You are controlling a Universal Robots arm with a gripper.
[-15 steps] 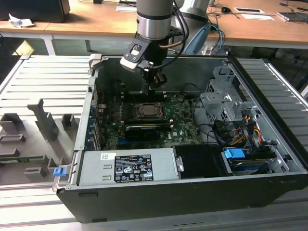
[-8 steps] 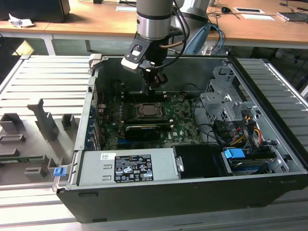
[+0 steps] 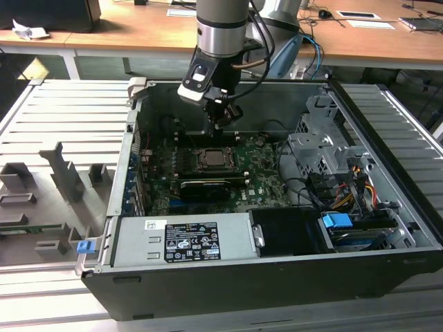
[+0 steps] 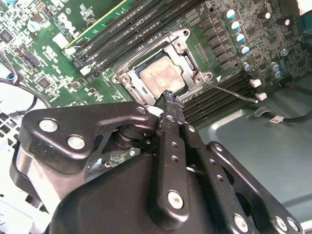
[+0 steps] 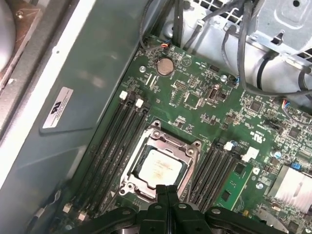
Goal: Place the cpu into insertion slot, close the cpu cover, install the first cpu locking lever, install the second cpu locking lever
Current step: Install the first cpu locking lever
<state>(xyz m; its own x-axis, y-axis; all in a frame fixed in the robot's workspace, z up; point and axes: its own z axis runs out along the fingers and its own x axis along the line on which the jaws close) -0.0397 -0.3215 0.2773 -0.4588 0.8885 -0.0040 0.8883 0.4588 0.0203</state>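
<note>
My pincer (image 5: 166, 190) hung clenched tight over the edge of the cpu cover (image 5: 189, 154). Just beyond it, the cpu (image 5: 158, 169) lay framed by that lowered cover.

An open black computer case (image 3: 208, 290) lies on a grey slatted bench (image 3: 62, 117); its green motherboard (image 5: 204, 112) carries a round coin battery (image 5: 165, 66).
</note>
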